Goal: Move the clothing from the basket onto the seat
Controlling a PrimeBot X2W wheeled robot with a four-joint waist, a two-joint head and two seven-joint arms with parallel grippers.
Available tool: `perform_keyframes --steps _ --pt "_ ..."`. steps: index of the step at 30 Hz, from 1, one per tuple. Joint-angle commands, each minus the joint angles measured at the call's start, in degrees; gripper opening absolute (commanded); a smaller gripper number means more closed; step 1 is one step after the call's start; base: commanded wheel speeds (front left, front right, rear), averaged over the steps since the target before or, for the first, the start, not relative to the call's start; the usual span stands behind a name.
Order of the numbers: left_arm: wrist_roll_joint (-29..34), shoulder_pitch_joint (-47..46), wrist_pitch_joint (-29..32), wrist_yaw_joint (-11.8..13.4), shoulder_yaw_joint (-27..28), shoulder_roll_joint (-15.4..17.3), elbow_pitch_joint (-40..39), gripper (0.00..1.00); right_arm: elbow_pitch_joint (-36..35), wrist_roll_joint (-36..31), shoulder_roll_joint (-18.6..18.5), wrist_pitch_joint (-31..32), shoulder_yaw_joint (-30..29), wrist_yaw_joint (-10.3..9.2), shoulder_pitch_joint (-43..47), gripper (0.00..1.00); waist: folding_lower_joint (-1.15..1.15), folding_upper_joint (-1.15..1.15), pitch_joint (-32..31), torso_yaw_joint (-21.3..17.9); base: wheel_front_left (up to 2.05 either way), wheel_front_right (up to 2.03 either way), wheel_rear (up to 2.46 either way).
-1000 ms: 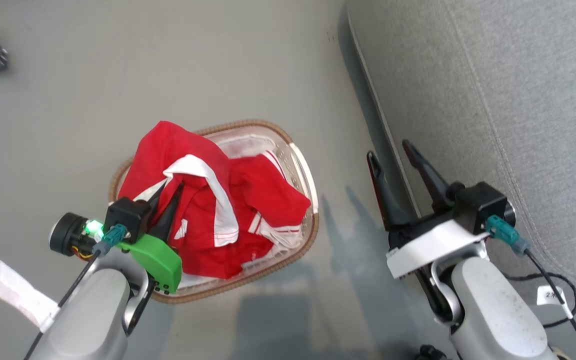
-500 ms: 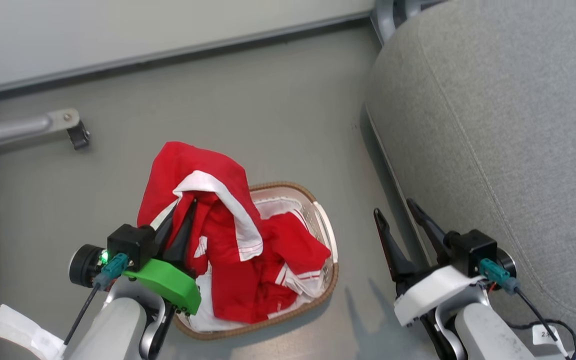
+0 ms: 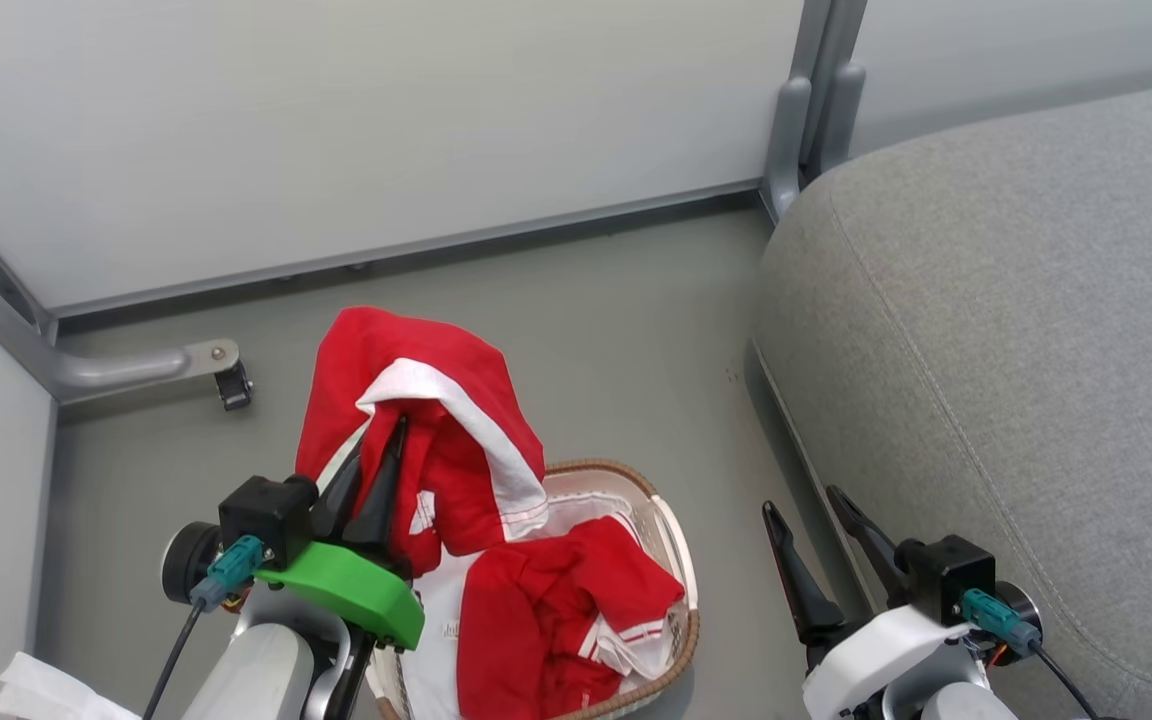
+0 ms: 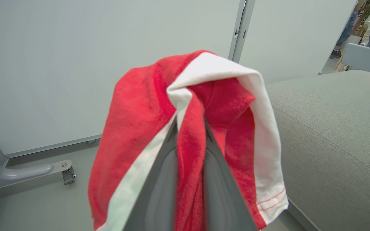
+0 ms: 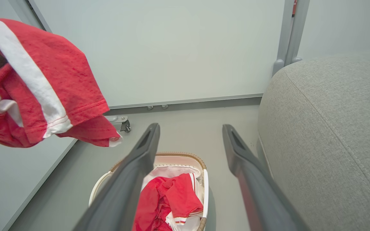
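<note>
Aloft, clothing (in left claw).

Clothing higher above the basket.

Bright even indoor light, soft faint shadows, wrist views blurred close up

- 1 oval cream perforated plastic basket
- 1 large grey fabric seat cushion
- 2 bunches of red-and-white clothing
- 2 grippers: left gripper, right gripper
</note>
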Motion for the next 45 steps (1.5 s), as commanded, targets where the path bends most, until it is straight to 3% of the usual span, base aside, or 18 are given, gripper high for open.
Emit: perform_keyframes --steps 1,11,21,24,30,41,42,43,45 --pt "0.11 1.09 -0.24 -0.18 0.34 -0.20 -0.28 0.00 0.13 0.09 -0.24 -0.10 -0.20 -0.02 1.02 1.00 0.01 0.00 -1.99 0.84 0.00 0.00 0.00" --pt "-0.04 1.35 -0.23 -0.18 0.35 -0.70 -1.67 0.00 -0.36 -0.70 -0.23 -0.10 1.68 -0.02 1.17 1.00 0.01 0.00 -2.58 1.49 0.00 0.00 0.00" --pt "-1.24 -1.68 -0.23 -0.18 -4.44 -1.72 -3.02 0.00 -4.22 -2.03 -0.24 -0.10 15.00 -0.02 -8.60 1.00 0.01 0.00 -1.58 4.84 0.00 0.00 0.00" --pt "-1.81 -2.46 -0.23 -0.19 -6.58 -2.01 -3.33 0.00 -2.30 -2.76 -0.30 -0.10 18.23 -0.02 -12.17 1.00 0.01 0.00 -1.38 6.72 0.00 0.00 0.00" --pt "-3.58 -2.86 -0.23 -0.19 -10.39 -2.38 -3.74 0.00 3.45 -5.42 -0.23 -0.10 19.37 -0.02 -17.79 1.00 0.01 0.00 -0.95 10.41 0.00 0.00 0.00" --pt "-6.41 -4.31 -0.23 -0.19 -17.73 -2.59 -5.38 0.00 11.25 -1.99 -0.19 -0.10 21.86 -0.03 -23.25 1.00 0.01 0.00 -0.43 15.59 0.00 0.00 0.00" --pt "-7.18 -4.07 -0.22 -0.19 -18.07 -2.63 -5.11 0.00 11.52 -0.82 -0.23 -0.10 21.63 -0.03 -23.13 0.40 0.01 0.00 -0.60 15.93 0.00 0.00 0.00" --pt "-7.48 -3.86 -0.22 -0.19 -18.18 -2.65 -4.89 0.00 11.23 0.10 -0.20 -0.10 21.49 -0.03 -23.04 0.05 0.01 0.00 -0.66 16.11 0.00 0.00 0.00" --pt "-7.77 -3.98 -0.22 -0.19 -18.59 -2.39 -4.88 0.00 10.57 1.81 -0.23 -0.10 20.90 -0.03 -22.80 0.00 0.01 0.00 -0.54 16.36 0.00 0.00 0.00"
